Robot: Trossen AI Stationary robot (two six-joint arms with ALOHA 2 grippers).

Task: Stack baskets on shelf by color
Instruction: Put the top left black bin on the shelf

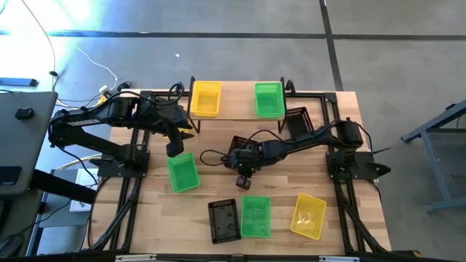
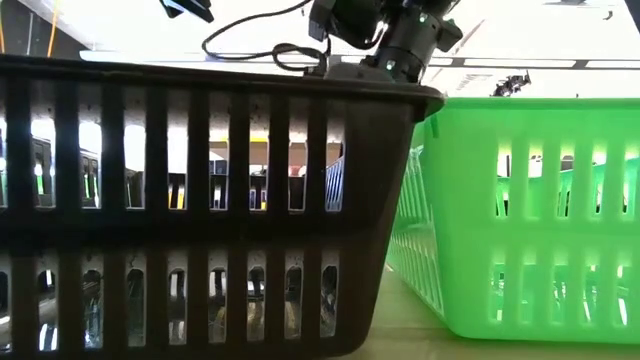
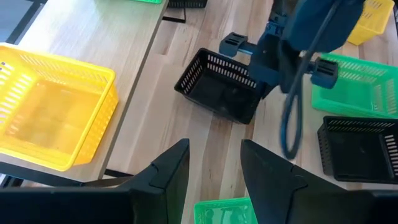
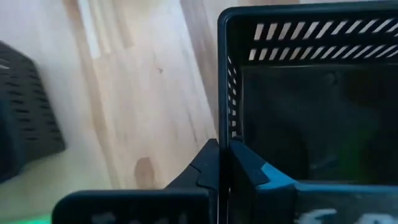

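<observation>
On black basket (image 4: 311, 118), no lettering.

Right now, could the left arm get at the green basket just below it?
Probably yes. The left tool hangs part open well above that green basket, with nothing between them. The right tool, shut on a black basket, is off to the side.

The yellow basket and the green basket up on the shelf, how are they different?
The yellow basket sits toward the left end of the shelf; the green basket sits further right. One is yellow, the other green, and a bare strip of shelf lies between them. Both stand open side up, look alike in shape and size, and have slotted sides. No gripper touches either.
</observation>
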